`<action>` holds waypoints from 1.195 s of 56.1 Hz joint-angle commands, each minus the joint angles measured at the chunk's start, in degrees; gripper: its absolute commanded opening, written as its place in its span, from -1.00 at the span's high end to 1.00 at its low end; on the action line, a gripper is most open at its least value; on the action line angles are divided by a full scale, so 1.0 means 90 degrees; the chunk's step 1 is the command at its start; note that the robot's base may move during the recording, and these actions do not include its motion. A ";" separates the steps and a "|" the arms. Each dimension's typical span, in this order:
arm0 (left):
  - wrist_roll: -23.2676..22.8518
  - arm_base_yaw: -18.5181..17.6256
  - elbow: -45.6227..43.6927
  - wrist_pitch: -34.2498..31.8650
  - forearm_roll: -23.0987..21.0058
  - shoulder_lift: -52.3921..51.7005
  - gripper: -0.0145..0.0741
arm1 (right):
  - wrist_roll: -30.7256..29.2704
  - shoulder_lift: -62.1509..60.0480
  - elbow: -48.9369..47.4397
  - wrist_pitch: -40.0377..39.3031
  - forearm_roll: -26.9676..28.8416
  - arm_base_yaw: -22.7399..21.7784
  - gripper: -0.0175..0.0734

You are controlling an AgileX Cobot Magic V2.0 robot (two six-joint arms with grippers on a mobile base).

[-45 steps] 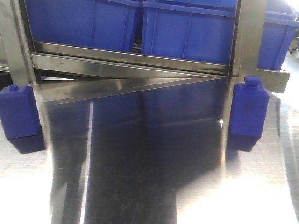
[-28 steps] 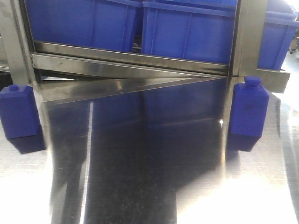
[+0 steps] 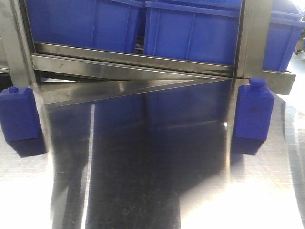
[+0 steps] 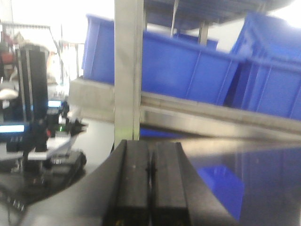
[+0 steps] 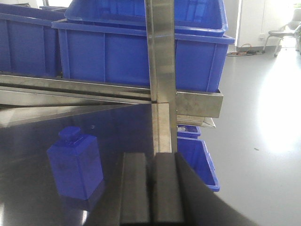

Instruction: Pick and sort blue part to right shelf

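**Fig. Front and wrist views, one moment.**

- **Right blue part** (image 3: 254, 113): bottle-shaped w/ short cap. It stands upright on the steel tabletop (image 3: 143, 181), at the foot of the right post (image 3: 252, 38). In the right wrist view it stands left of and beyond the jaws, apart from them.
- **Left blue part** (image 3: 19, 114): same shape, upright at the tabletop's left edge, just beside the left post (image 3: 12, 43). Nothing touches either part.
- **Right gripper** (image 5: 151, 157): jaws clenched, pads pressed together, nothing btwn them.
- **Left gripper** (image 4: 150, 146): jaws likewise pressed together and empty, pointing toward the left post.
- **Blue bins** (image 3: 190, 31): set in a row on the shelf rail (image 3: 128, 59), above and behind the tabletop.
- **Low bin** (image 5: 197, 162): also blue, sits lower down, right of the right post.
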 commanded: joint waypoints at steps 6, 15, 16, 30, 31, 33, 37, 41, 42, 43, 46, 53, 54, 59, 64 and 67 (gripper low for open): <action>-0.0032 -0.0001 -0.0180 -0.0720 -0.0004 -0.0143 0.38 | -0.0015 -0.0110 -0.0053 -0.0556 -0.0014 -0.0025 0.52; -0.0032 -0.0001 -0.0922 0.0159 0.0014 -0.0011 0.23 | -0.0015 -0.0110 -0.0053 -0.0556 -0.0014 -0.0025 0.52; -0.0032 -0.0001 -0.1019 0.0230 0.0014 0.0022 0.19 | -0.0015 -0.0110 -0.0053 -0.0556 -0.0014 -0.0025 0.52; -0.0032 -0.0001 -0.2069 0.1206 0.0003 0.0713 -0.23 | -0.0015 -0.0110 -0.0053 -0.0556 -0.0014 -0.0025 0.52; -0.0032 -0.0001 -0.2133 0.1288 0.0001 0.0771 -0.24 | -0.0015 -0.0110 -0.0053 -0.0556 -0.0014 -0.0025 0.52; -0.0032 -0.0001 -0.2307 0.1535 -0.0010 0.0924 -0.26 | -0.0015 -0.0110 -0.0053 -0.0556 -0.0014 -0.0025 0.52; -0.0032 -0.0001 -0.2749 0.2205 -0.0026 0.1337 -0.31 | -0.0015 -0.0110 -0.0053 -0.0556 -0.0014 -0.0025 0.52; -0.0032 -0.0012 -0.3256 0.3014 -0.0039 0.1841 -0.35 | -0.0015 -0.0110 -0.0053 -0.0556 -0.0014 -0.0025 0.52; -0.0020 -0.0012 -0.3398 0.3146 -0.0058 0.1993 -0.36 | -0.0015 -0.0110 -0.0053 -0.0556 -0.0014 -0.0025 0.52; -0.0020 -0.0025 -0.3497 0.3345 -0.0075 0.2098 -0.38 | -0.0015 -0.0110 -0.0053 -0.0556 -0.0014 -0.0025 0.52; 0.0015 -0.0086 -0.3896 0.3811 -0.0166 0.2533 -0.41 | -0.0015 -0.0110 -0.0053 -0.0556 -0.0014 -0.0025 0.52; 0.0279 -0.0311 -0.4742 0.4806 -0.0631 0.3626 -0.47 | -0.0015 -0.0110 -0.0053 -0.0556 -0.0014 -0.0025 0.52; 0.0293 -0.0337 -0.4817 0.4839 -0.0677 0.3742 -0.47 | -0.0015 -0.0110 -0.0053 -0.0556 -0.0014 -0.0025 0.52; 0.0293 -0.0507 -0.5233 0.5120 -0.0961 0.4493 -0.47 | -0.0015 -0.0110 -0.0053 -0.0556 -0.0014 -0.0025 0.52; 0.0293 -0.0687 -0.5619 0.5214 -0.1205 0.5356 -0.47 | -0.0015 -0.0110 -0.0053 -0.0556 -0.0014 -0.0025 0.52; 0.0282 -0.0747 -0.5843 0.5285 -0.1390 0.5736 -0.47 | -0.0015 -0.0110 -0.0053 -0.0556 -0.0014 -0.0025 0.52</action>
